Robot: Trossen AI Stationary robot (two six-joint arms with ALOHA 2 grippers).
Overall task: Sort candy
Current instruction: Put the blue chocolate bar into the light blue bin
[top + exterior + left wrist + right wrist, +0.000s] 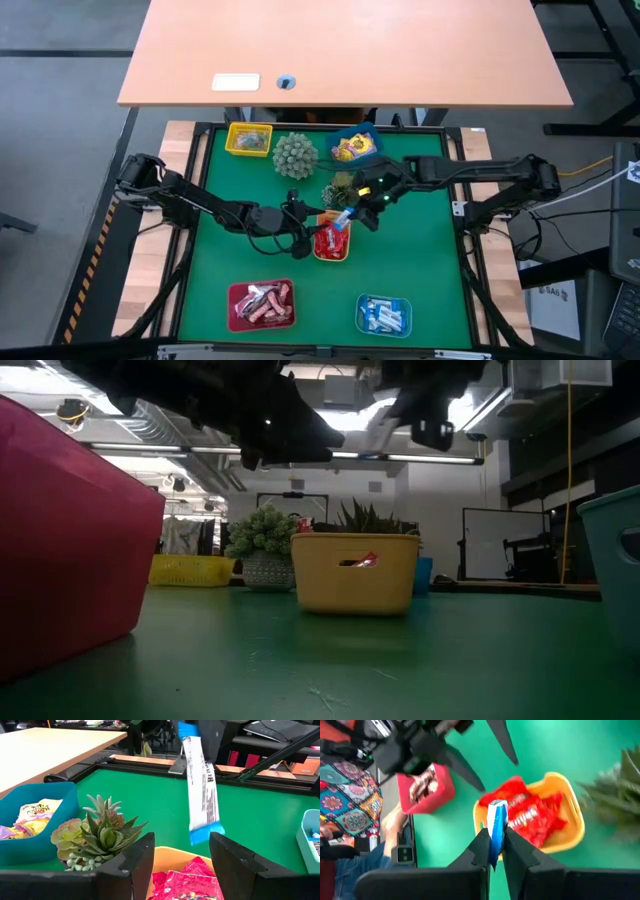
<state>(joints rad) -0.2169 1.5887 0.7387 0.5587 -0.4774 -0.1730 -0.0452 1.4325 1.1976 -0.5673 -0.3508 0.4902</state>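
Note:
My right gripper (pixel 494 841) is shut on a long blue-white candy (pixel 202 790), lifted over the orange tray (pixel 332 243), which holds red candies (pixel 530 817). In the high view this gripper (pixel 352 213) is just beyond the tray's far right corner. My left gripper (pixel 181 856) is open and touches nothing. It hovers at the tray's left side (pixel 300 226), its fingers pointing toward the hanging candy. More candy lies in the red tray (pixel 262 304), the blue tray (pixel 384 315) and the far blue tray (pixel 354 147). My right gripper pinches the blue-white candy between its two fingers at the upper blue end (pixel 496 815) of the wrapper. The candy is lifted clear and hangs below the fingers. Its lower blue end (pixel 206 834) dangles above the orange tray.
A spiky green ball plant (pixel 295 155) and a succulent (pixel 340 187) stand just beyond the orange tray. A yellow tray (pixel 249 139) sits at the far left. The green mat (pixel 420 260) has a raised black frame. A wooden desk (pixel 400 50) lies beyond.

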